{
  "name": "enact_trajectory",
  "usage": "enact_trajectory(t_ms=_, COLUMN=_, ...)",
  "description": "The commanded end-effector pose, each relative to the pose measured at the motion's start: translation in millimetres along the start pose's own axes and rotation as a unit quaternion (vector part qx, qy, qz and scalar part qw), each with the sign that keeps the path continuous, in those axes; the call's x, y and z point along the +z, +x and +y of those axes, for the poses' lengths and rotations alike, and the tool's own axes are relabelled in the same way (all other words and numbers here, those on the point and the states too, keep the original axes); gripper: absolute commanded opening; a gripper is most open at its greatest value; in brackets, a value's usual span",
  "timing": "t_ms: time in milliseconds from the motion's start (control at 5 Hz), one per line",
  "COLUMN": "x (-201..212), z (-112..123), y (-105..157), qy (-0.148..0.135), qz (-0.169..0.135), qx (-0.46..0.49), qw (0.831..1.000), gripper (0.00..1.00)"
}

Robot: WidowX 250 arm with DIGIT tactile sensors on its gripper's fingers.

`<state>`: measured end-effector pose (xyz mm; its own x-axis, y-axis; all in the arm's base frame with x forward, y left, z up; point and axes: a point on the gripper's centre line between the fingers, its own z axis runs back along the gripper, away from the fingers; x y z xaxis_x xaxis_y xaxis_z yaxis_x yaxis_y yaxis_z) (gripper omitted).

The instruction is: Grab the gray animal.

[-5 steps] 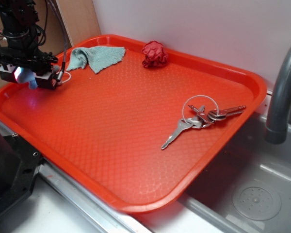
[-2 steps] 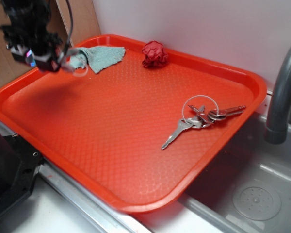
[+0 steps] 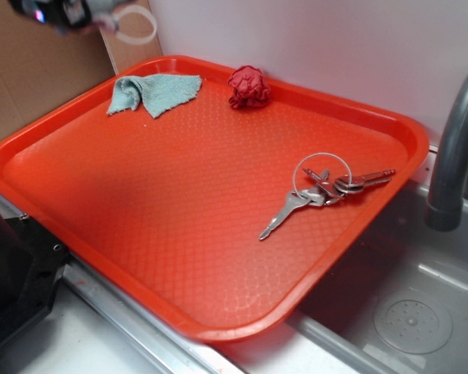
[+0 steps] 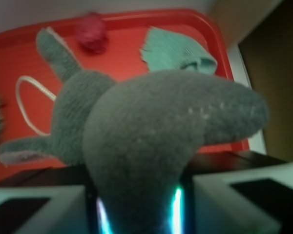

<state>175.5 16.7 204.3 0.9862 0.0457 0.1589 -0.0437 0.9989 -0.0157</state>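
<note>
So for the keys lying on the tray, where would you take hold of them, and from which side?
Come straight down from above on the bunched heads of the keys, where they meet near the thin ring. They lie flat on the tray, so the sides offer little, and the long blade is thin. The hand would first have to release the gray animal.

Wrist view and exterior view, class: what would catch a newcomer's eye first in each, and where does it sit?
In the wrist view the gray animal fills most of the frame, clamped in the claw, its white ring dangling at left. In the exterior view the big red tray dominates, with a bunch of keys toward its right edge and a teal cloth and red ball along the back.
</note>
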Motion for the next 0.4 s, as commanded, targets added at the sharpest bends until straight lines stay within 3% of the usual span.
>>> enact_trajectory(t_ms=0, x=62.1, z=-31.8, y=-12.1, qy=-0.027, qz=0.024, qx=-0.059, qw=0.998, gripper=0.00)
enact_trajectory(t_ms=200, x=66.3, z=-37.4, y=-18.2, qy=-0.036, qz=0.030, qx=-0.063, qw=0.997, gripper=0.00)
